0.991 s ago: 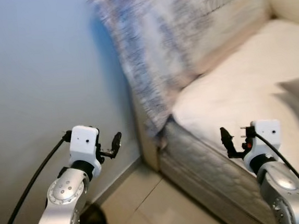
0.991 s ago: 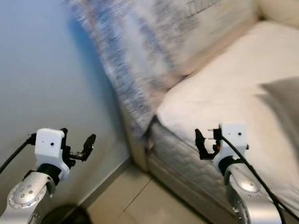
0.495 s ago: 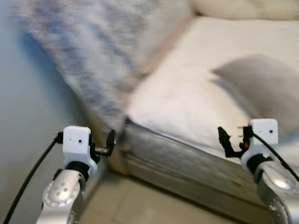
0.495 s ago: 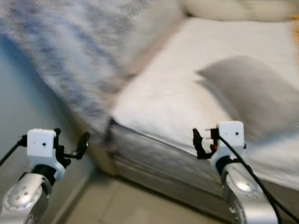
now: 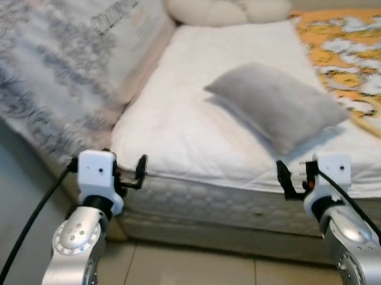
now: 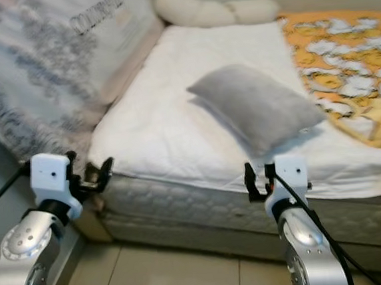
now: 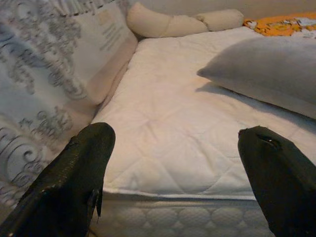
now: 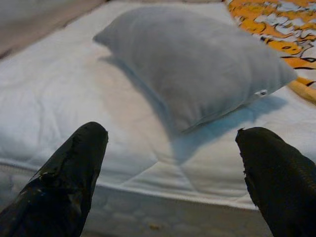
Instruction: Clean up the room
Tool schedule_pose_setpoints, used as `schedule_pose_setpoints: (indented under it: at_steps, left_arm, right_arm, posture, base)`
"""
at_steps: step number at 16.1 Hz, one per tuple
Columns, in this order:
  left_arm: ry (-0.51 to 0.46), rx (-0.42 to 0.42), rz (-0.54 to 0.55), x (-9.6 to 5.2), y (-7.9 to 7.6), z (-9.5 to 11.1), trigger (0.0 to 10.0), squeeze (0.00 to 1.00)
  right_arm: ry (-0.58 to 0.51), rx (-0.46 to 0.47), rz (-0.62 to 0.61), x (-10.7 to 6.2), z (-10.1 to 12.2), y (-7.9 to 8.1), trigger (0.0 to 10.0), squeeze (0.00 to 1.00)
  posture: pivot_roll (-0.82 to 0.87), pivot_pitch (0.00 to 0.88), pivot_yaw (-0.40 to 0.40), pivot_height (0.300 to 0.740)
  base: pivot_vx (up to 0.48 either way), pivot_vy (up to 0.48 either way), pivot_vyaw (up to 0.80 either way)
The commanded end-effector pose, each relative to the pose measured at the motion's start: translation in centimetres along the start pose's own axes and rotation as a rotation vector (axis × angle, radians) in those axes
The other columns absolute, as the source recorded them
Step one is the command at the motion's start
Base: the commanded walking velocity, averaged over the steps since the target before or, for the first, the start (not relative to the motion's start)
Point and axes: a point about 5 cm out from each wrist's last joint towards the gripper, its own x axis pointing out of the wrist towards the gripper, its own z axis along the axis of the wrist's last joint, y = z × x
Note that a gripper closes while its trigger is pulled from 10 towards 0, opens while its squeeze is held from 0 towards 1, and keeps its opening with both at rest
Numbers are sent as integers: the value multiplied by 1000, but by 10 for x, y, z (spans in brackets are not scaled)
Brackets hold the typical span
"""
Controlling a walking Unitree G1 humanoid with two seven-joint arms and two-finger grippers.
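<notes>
Now I am holding my left gripper (image 7: 173, 163) and right gripper (image 8: 170, 168) wide apart, facing one grey pillow (image 8: 197, 64) lying ahead on one bed (image 5: 175, 117).

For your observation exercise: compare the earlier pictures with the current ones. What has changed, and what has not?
The camera swung right, from the wall to the bed; the things did not move. The grey pillow lies untouched. Left hand and right hand stay raised, open, empty.

My head cameras look down across the bed (image 5: 195, 115) from its near edge; both wrist cameras face it closer, sharing the grey pillow (image 8: 197, 64)
</notes>
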Motion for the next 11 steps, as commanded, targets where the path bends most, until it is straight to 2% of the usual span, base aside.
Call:
schedule_pose_setpoints:
  at_steps: [1, 6, 9, 11]
  left_arm:
    - [2, -2, -13, 2, -3, -1, 10000, 0]
    - [-5, -9, -20, 5, -4, 0, 10000, 0]
    - [-6, -15, -11, 5, -3, 0, 10000, 0]
    - [-8, -17, 4, 6, -1, 1, 10000, 0]
  right_arm:
    - [-15, -4, -13, 1, 3, -2, 10000, 0]
    - [-32, -16, -5, 3, 6, -3, 10000, 0]
    - [-44, -38, 24, 5, 8, 2, 10000, 0]
    - [-41, -87, 28, 10, 8, 5, 10000, 0]
  posture:
    - [-17, 0, 46, 740]
    - [-23, 0, 50, 740]
    - [-20, 0, 48, 740]
    - [-12, 0, 39, 740]
  base:
    - [251, 0, -744]
    - [290, 0, -700]
    - [322, 0, 0]
    - [347, 0, 0]
